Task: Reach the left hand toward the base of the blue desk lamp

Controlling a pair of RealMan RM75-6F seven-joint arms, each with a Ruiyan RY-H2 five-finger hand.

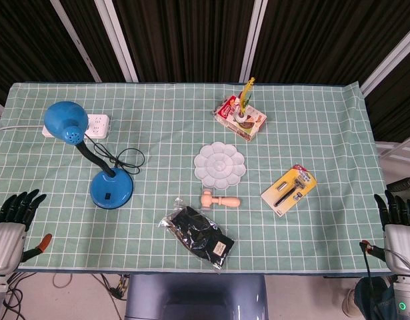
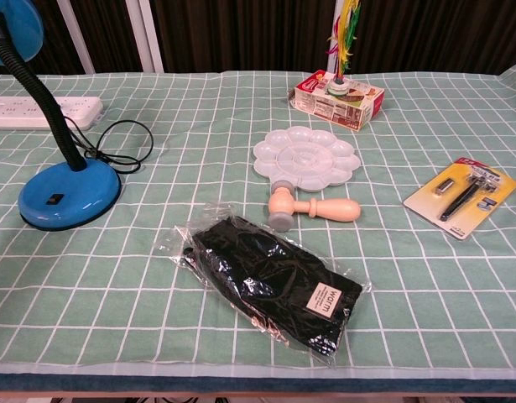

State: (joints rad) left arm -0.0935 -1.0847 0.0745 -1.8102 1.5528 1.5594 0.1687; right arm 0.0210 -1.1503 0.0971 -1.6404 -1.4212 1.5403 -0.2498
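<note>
Meanwhile, the left hand (image 1: 17, 208) hung off the table's edge at about eight o'clock, fingers apart and holding nothing. At four o'clock the right hand (image 1: 399, 212) did likewise, fingers spread and empty. Toward nine o'clock on the green checked cloth (image 1: 158, 133), the blue desk lamp (image 1: 91, 150) stood with its round base (image 2: 70, 195) well apart from the left hand, its black neck bending up toward ten o'clock.

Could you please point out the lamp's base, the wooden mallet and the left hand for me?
lamp base (image 2: 70, 196): chest view, top of the blue disc.
wooden mallet (image 2: 325, 208): chest view, middle of its handle.
left hand (image 1: 13, 217): head view, back of the hand.
</note>
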